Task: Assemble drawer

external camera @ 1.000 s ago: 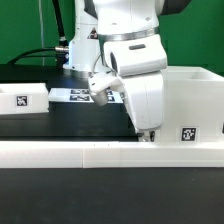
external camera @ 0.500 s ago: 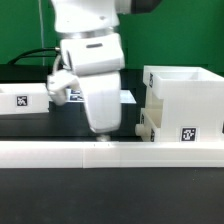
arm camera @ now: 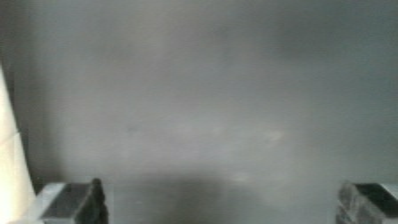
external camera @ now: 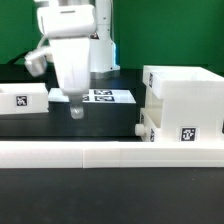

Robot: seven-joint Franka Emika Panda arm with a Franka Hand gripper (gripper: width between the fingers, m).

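Gripper (arm camera: pixel 222 200) spread wide and holding nothing, we see, above the table (external camera: pixel 100 125), well apart from the drawer casing (external camera: pixel 185 92).

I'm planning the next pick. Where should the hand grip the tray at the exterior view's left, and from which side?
Likely from above, the open hand pinching the upper edge of the tray: it lies flat and low with its top free, while the wall bars a level approach from the front.

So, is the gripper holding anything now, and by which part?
Nothing is held. In the wrist view the gripper is open, its fingers wide apart, with only the dark table between them.
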